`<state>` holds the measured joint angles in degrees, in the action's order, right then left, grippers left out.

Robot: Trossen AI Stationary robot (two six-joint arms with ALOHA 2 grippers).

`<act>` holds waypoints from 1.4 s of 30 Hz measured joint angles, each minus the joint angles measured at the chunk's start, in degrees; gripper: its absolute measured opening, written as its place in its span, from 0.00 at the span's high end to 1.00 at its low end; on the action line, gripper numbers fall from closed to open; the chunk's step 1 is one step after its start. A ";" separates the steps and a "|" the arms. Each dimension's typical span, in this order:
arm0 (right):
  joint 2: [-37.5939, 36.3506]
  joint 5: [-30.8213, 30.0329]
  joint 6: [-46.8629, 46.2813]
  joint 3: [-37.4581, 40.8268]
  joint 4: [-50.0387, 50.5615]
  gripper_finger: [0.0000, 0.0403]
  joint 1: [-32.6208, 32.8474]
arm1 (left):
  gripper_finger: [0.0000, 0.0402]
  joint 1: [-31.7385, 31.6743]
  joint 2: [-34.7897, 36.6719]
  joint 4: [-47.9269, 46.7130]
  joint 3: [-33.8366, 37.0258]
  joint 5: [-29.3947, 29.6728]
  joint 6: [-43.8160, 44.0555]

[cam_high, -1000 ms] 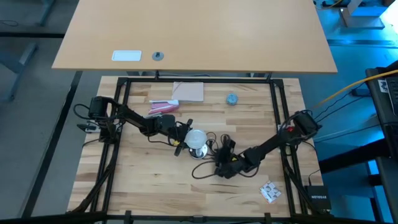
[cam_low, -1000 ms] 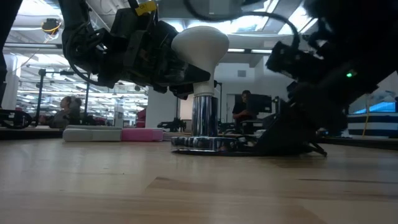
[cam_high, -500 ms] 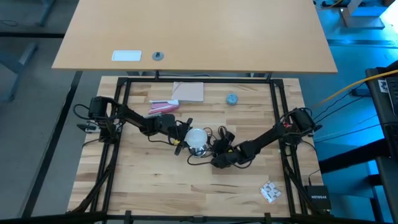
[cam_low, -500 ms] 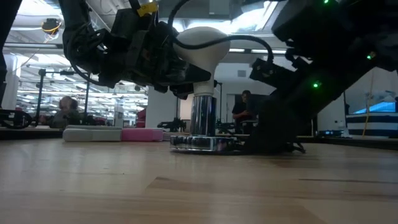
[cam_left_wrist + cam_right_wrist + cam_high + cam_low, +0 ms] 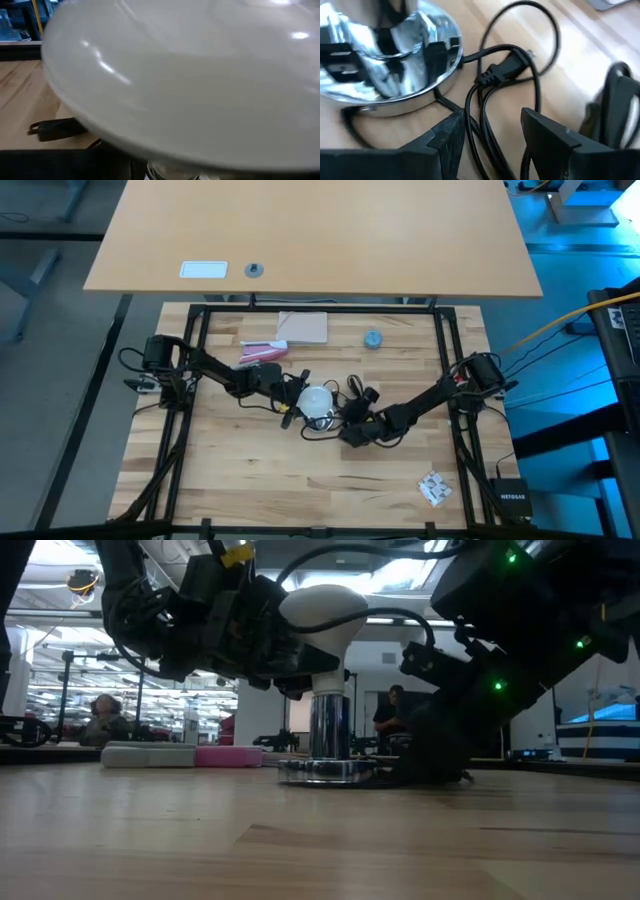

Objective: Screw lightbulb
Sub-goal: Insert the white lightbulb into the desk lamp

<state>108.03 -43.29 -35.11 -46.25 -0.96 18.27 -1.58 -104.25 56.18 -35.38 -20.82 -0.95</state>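
Observation:
The white lightbulb (image 5: pixel 322 612) stands upright with its base in the silvery socket (image 5: pixel 328 730), whose round foot (image 5: pixel 385 65) rests on the wood near the table's middle. My left gripper (image 5: pixel 297 398) reaches in from the table's left and is shut on the bulb (image 5: pixel 318 400), which fills the left wrist view (image 5: pixel 190 75). My right gripper (image 5: pixel 492 137) is open, tilted down at the socket's foot on its right. Its fingers stand on either side of loops of the black cord (image 5: pixel 482 112). My left gripper holds the lightbulb at the tapering part below its globe (image 5: pixel 325 658), coming nearly level from the table's left. The bulb stands upright in the socket. The bulb itself hides the fingers in the left wrist view, so the kind of hold cannot be told.
A pink and white pack (image 5: pixel 262 352), a tan pad (image 5: pixel 303 327) and a blue-grey cap (image 5: pixel 373 339) lie toward the far edge. A crumpled packet (image 5: pixel 433 488) lies near right. The cord's plug (image 5: pixel 502 72) lies by the socket. People (image 5: pixel 395 710) show in the room beyond.
My right gripper has moved toward the table's left and far side, up to the socket's foot, and has tipped a little. The cord's loops lie bunched closer to the socket than before. The bulb stays as it was.

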 joint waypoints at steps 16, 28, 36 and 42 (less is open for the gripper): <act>-1.29 -4.41 10.18 0.25 -3.13 0.51 1.86 | 0.59 0.17 -0.02 0.07 0.00 1.09 0.57; -7.68 -5.53 17.26 0.10 -3.13 0.51 6.42 | 0.59 0.15 -0.02 0.17 0.00 1.73 0.59; -8.48 -2.54 18.75 0.07 -3.49 0.51 10.68 | 0.59 0.13 -0.02 0.23 0.00 1.98 0.96; -8.48 -2.73 12.31 0.03 -3.40 0.51 12.25 | 0.59 0.11 -0.04 1.06 0.00 2.21 1.89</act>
<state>99.55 -46.02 -22.81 -46.22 -4.36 30.52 -1.48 -104.29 57.24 -35.38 -18.61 0.94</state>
